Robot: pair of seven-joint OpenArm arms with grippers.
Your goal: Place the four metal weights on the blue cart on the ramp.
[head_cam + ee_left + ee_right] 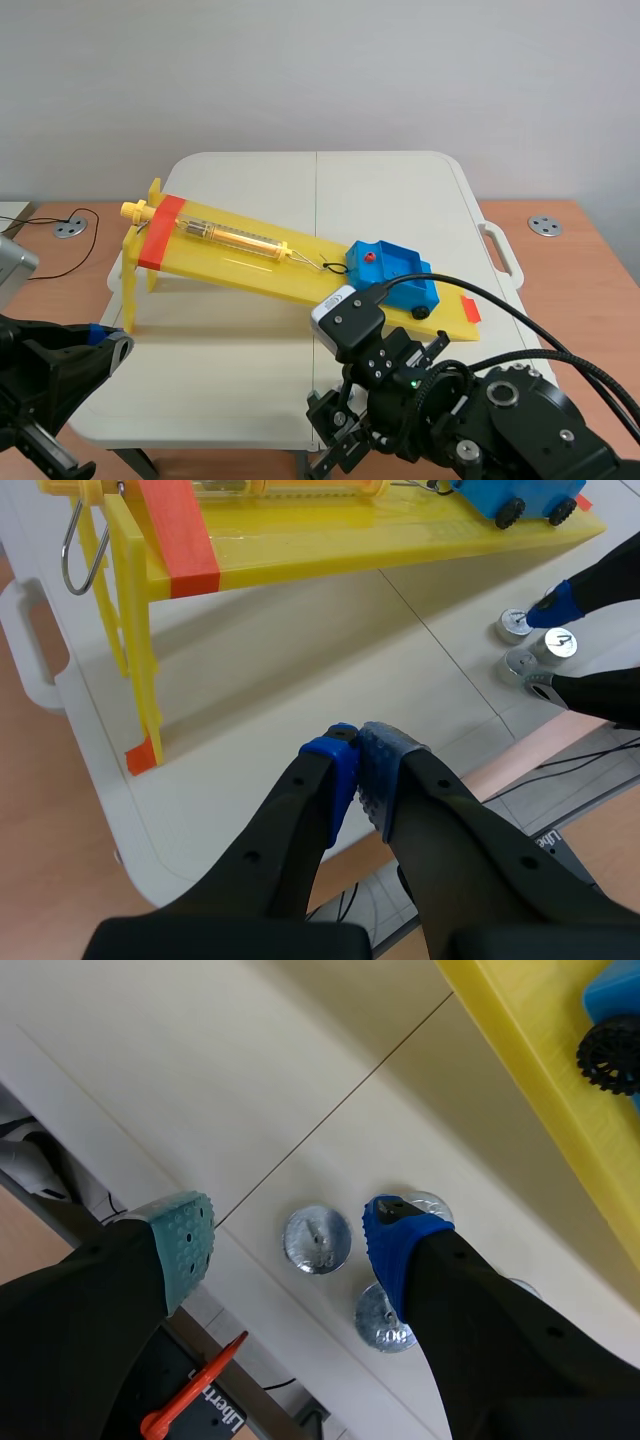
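The blue cart (393,273) sits low on the yellow ramp (240,262), hooked to a spring scale. In the right wrist view my right gripper (290,1240) is open and hangs over a round metal weight (317,1240) that lies on the table between its fingers. A second weight (385,1318) lies closer to the table edge, and a third (428,1203) peeks out behind the blue pad. The left wrist view shows three weights (515,626) near the table's front edge, flanked by the right gripper's fingers. My left gripper (355,752) is shut on nothing, above the table's front left corner.
The ramp's tall yellow legs (140,680) stand ahead of the left gripper, with a metal hook (72,550) hanging at the high end. The white table's front edge (250,1290) runs just in front of the weights. The cart's black wheel (610,1055) shows above the ramp's lip.
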